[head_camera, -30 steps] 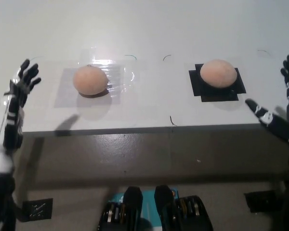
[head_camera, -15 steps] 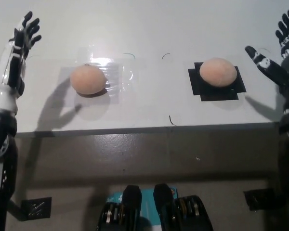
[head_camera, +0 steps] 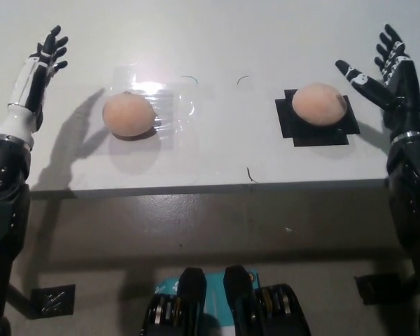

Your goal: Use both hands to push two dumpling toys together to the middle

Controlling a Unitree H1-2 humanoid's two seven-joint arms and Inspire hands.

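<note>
A: Starting at the near edge of the table (head_camera: 217, 171): what do we have there?

B: Nothing on it. Both arms have reached forward from beside that edge over the last second and now stand over the tabletop, one at each end.

A: State of the hands?

B: Our left hand (head_camera: 40, 66) sits toward the far left corner, fingers spread wide, holding nothing. Our right hand (head_camera: 385, 73) sits near the right edge, likewise spread and empty. Neither touches a toy.

A: And the toys?

B: The left dumpling toy (head_camera: 129, 115) rests on a clear plastic sheet (head_camera: 169, 106), left of centre. The right dumpling toy (head_camera: 319, 103) rests on a black square patch (head_camera: 294, 126), right of centre. They are well apart and have not shifted.

A: What does the change mean for the task?

B: We judge that the approach is nearly complete: each hand is now outboard of its toy. The right hand is near its toy; the left is farther off. The inward push has not begun.
</note>
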